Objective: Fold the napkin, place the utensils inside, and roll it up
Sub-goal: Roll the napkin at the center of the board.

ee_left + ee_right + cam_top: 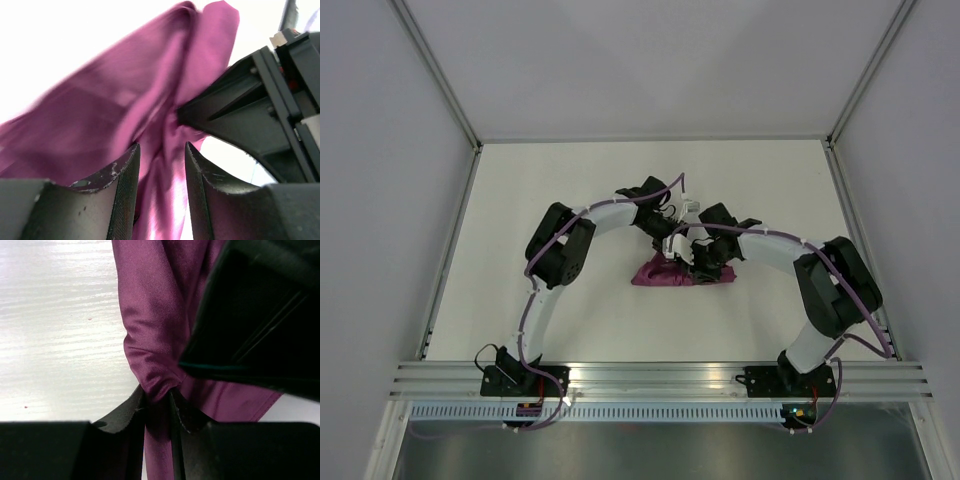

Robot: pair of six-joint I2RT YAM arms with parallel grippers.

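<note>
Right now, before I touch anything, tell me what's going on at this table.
Both arms meet over the napkin, which lies bunched up near the middle of the table rather than folded flat. The right gripper is pinched shut on a gathered fold of the cloth. The left gripper has its fingers apart, with cloth running loosely between them, not clamped. The folding step looks unfinished.

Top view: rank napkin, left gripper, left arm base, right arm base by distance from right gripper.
1. napkin, pinched in the right gripper
2. left gripper, just left
3. right arm base, near edge, right
4. left arm base, near edge, left
</note>
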